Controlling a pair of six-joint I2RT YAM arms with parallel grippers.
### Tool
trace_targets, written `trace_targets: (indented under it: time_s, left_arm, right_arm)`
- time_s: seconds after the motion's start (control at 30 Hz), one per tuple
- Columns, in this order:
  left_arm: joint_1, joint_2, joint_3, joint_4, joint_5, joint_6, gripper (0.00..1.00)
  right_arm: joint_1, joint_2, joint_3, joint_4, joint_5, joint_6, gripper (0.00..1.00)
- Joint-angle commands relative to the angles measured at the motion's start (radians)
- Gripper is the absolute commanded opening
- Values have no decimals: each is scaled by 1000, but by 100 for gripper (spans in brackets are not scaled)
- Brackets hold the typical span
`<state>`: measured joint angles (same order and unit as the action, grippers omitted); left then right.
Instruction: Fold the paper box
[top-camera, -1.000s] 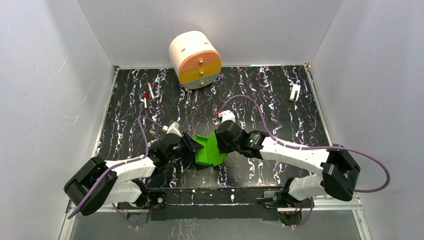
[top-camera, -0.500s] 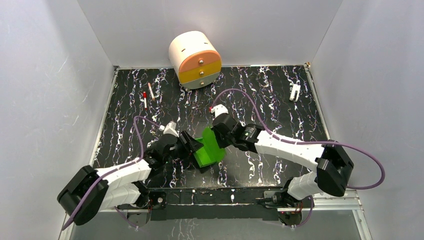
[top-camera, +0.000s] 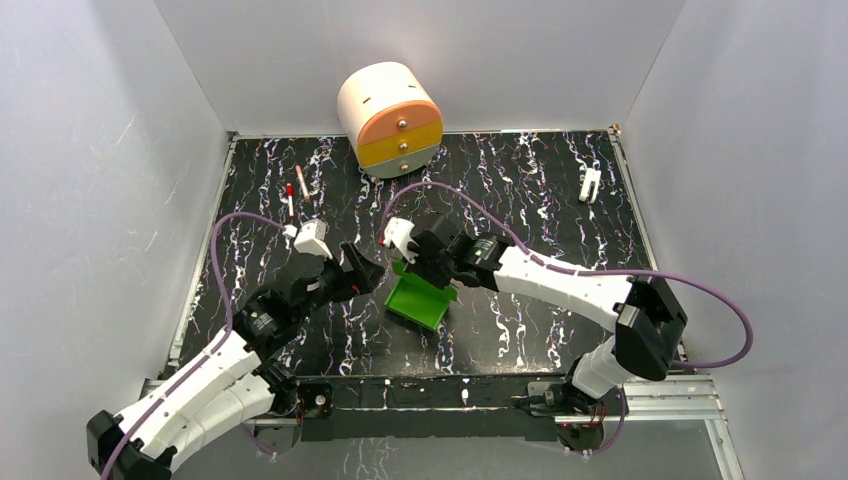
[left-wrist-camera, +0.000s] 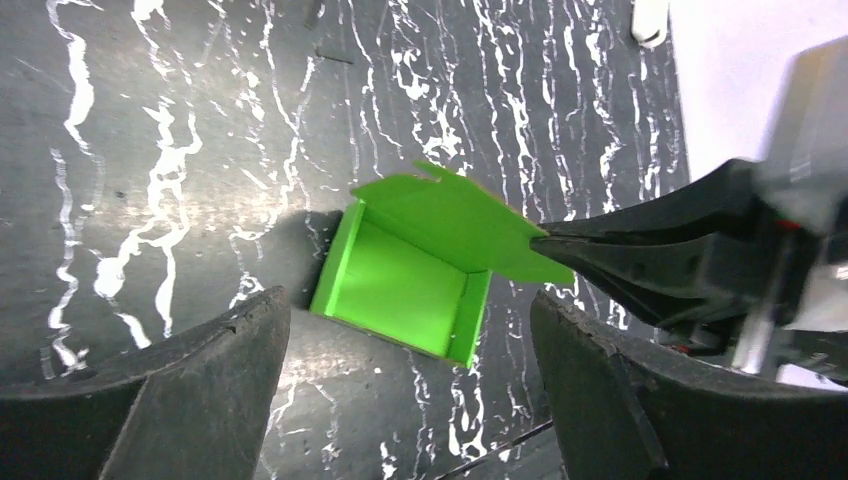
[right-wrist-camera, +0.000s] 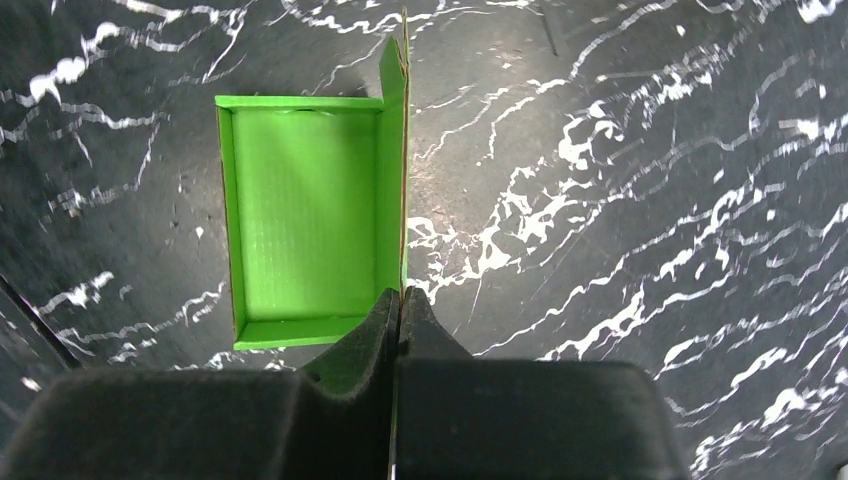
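On the counter (top-camera: 560, 200), the right gripper (right-wrist-camera: 400, 300) pinches the paper box (right-wrist-camera: 305, 210) by one raised wall; the left gripper (top-camera: 363, 271) hangs released nearby.

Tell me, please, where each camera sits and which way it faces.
Top external: high behind the bases, overlooking the black marbled table; both arms show.
Left wrist: looks down on the bright green card box; open left gripper frames it.
Right wrist: looks along the right gripper, shut on the box's flap.
Shared: the box.
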<state>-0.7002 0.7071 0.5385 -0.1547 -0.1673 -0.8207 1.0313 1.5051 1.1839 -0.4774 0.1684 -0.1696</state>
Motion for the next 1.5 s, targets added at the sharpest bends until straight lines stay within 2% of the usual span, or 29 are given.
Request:
trace_targets:
  time_s: [0.0,0.1,0.27,0.47,0.63,0.83,1.03,1.37,1.47]
  left_arm:
    - [5,-37,120,-278,-75,144,87]
    - [5,-39,181,-342,-69,195,89]
    - [5,-31,239,-427,-96,264,90]
    - [5,23,269,-406,-93,369,90]
    - [6,136,312,-382,-49,461,90]
    - [12,240,343,-342,-28,572,90]
    - [27,347,383,-322,18,637,90]
    - [59,509,462,-322,105,693,86]
    - [65,536,473,-329,128,704,82]
  right_arm:
    - [-2,27,46,-9,-113,-256,0]
    - [-2,40,44,-1,-191,-355,0]
    - [-2,86,95,-26,-237,-425,11]
    - [-4,67,120,-31,-136,-362,33]
    - [-6,-27,45,0,-34,-249,42]
    - [-34,-167,-111,60,1,-131,43]
    - [-52,-254,-224,158,-29,-74,42]
    - [-66,-254,-303,264,-62,-65,37]
    - [-71,-246,-308,270,-66,-63,33]
